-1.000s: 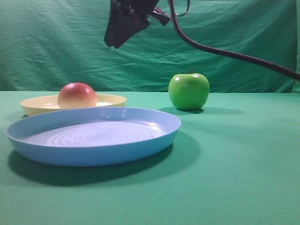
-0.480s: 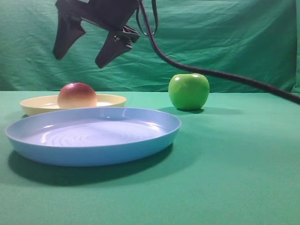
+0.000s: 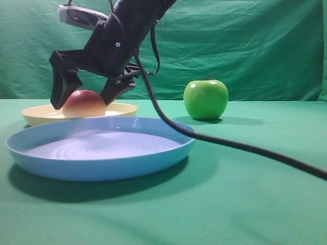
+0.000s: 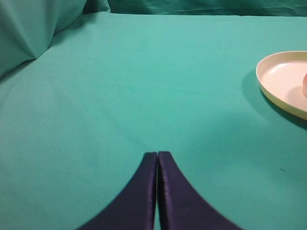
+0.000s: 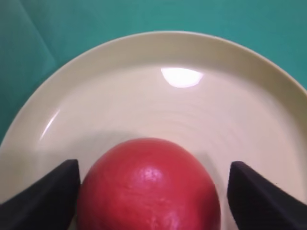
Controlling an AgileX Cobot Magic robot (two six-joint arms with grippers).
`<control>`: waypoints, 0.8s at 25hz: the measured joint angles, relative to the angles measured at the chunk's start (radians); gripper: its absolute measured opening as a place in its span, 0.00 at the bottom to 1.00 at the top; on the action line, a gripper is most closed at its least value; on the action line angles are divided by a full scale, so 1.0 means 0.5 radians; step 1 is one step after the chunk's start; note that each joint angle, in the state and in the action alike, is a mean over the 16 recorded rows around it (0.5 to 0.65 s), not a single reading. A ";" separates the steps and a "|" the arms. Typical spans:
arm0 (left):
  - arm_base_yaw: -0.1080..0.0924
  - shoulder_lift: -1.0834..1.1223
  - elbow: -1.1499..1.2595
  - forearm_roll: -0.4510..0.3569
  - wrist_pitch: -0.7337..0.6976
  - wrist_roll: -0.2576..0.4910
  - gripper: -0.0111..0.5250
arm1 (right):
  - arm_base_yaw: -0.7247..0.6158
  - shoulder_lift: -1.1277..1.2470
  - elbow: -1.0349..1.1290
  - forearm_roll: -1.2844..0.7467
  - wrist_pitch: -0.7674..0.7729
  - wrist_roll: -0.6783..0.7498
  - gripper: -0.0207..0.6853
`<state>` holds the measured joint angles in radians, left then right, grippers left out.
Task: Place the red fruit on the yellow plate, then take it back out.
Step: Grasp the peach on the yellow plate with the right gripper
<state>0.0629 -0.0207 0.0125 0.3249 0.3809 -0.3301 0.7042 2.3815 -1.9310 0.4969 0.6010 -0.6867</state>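
The red fruit (image 3: 84,104) rests on the yellow plate (image 3: 36,115) at the back left. My right gripper (image 3: 83,101) has come down over it from above and stands open, one finger on each side of the fruit. In the right wrist view the red fruit (image 5: 148,187) sits between the dark fingertips (image 5: 53,191); the left one is close against it and the right one stands a little apart, with the yellow plate (image 5: 168,96) beneath. My left gripper (image 4: 157,154) is shut and empty over bare green cloth, left of the yellow plate (image 4: 283,81).
A large light-blue plate (image 3: 102,168) lies in front of the yellow one. A green apple (image 3: 206,99) stands at the back, right of centre. The right arm's black cable (image 3: 245,145) trails across the cloth to the right. A green backdrop hangs behind.
My right gripper has swung left and dropped from high above the table to straddle the red fruit. Its jaws opened wide on the way. The fruit has not moved.
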 joint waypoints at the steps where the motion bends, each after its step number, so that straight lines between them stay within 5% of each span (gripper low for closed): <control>1: 0.000 0.000 0.000 0.000 0.000 0.000 0.02 | 0.000 0.001 -0.001 0.000 0.013 0.000 0.67; 10: 0.000 0.000 0.000 0.000 0.000 0.000 0.02 | 0.000 -0.140 -0.031 -0.128 0.281 0.109 0.40; 20: 0.000 0.000 0.000 0.000 0.000 0.000 0.02 | 0.000 -0.632 -0.068 -0.599 0.883 0.634 0.33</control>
<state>0.0629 -0.0207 0.0125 0.3249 0.3809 -0.3301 0.7042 2.0656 -1.9651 0.1972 1.0426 -0.3699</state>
